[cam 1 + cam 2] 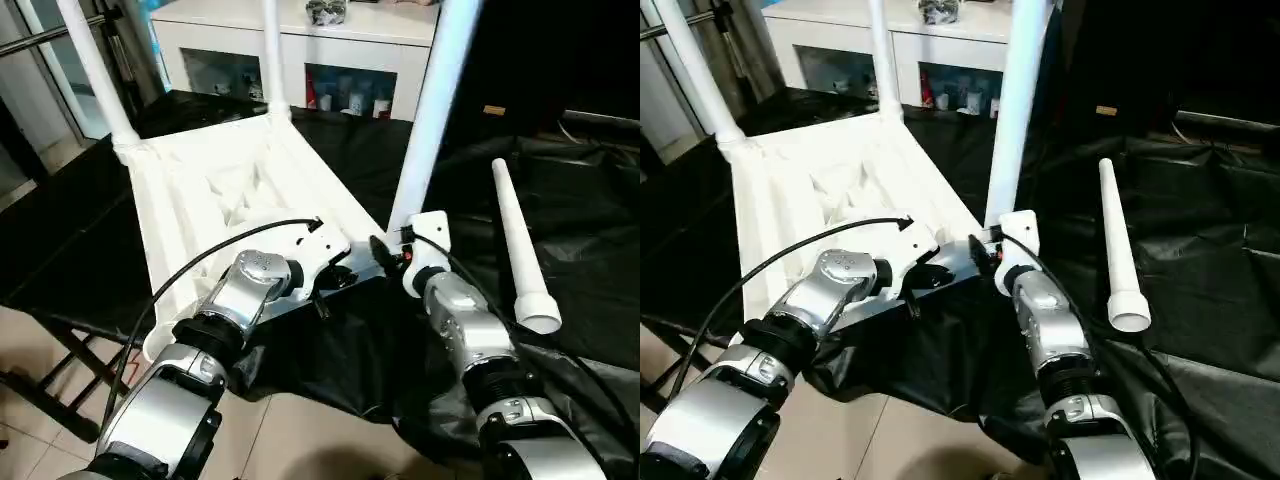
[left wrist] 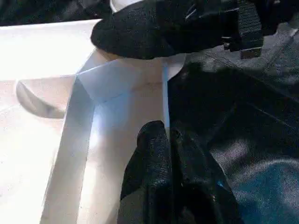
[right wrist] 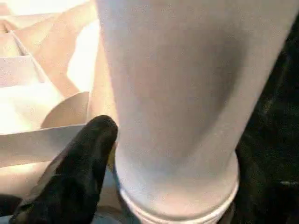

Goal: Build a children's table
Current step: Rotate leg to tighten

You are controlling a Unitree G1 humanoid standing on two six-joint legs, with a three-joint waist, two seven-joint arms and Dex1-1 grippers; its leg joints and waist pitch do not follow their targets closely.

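The white tabletop [image 1: 200,190] lies upside down on black cloth, ribs up. Three white legs stand in its corner sockets: far left [image 1: 95,70], far middle [image 1: 270,50] and near right [image 1: 430,110]. Another leg [image 1: 520,245] lies loose on the cloth to the right. My left gripper [image 2: 166,135] is shut on the tabletop's thin near rim, close to the near right corner. My right gripper [image 1: 395,250] is at the foot of the near right leg [image 3: 173,93], open, straddling it, with one black finger [image 3: 79,158] close beside it.
Black cloth [image 1: 560,200] covers the work surface and hangs over its near edge. A white glass-fronted cabinet [image 1: 300,50] stands behind the tabletop. A dark folding stand [image 1: 60,370] shows at the lower left over the tiled floor.
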